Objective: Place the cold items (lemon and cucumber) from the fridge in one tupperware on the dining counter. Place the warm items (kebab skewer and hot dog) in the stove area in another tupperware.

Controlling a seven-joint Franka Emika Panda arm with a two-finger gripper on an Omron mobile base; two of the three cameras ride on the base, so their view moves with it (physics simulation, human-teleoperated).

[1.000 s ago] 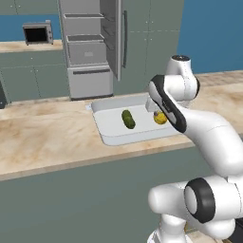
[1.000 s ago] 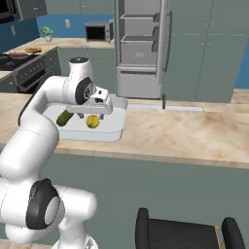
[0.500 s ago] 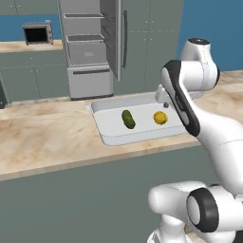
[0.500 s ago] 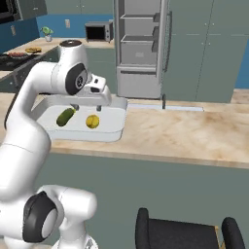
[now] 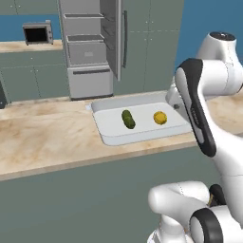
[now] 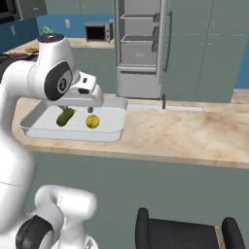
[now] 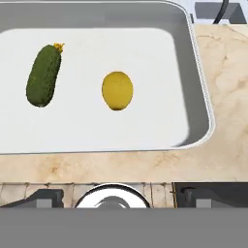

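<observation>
A white tupperware (image 5: 110, 135) (image 6: 36, 127) (image 7: 199, 92) sits on the beige dining counter. Inside it the green cucumber (image 5: 127, 119) (image 6: 65, 116) (image 7: 43, 75) and the yellow lemon (image 5: 160, 117) (image 6: 92, 121) (image 7: 117, 90) lie side by side, apart from each other. My gripper (image 6: 76, 108) (image 7: 124, 197) hangs open above the tupperware's near edge, over the lemon's side, with nothing between its fingers. I cannot make out the kebab skewer or the hot dog.
The fridge (image 5: 90, 52) (image 6: 141, 48) stands open behind the counter, with a microwave (image 5: 38, 32) (image 6: 99, 31) to its left. A stove area (image 6: 19, 52) at the far left holds small items too small to tell. A small dark post (image 6: 164, 101) rises right of the tupperware.
The hand has risen from low over the lemon to well above the tupperware. The lemon and the cucumber lie still.
</observation>
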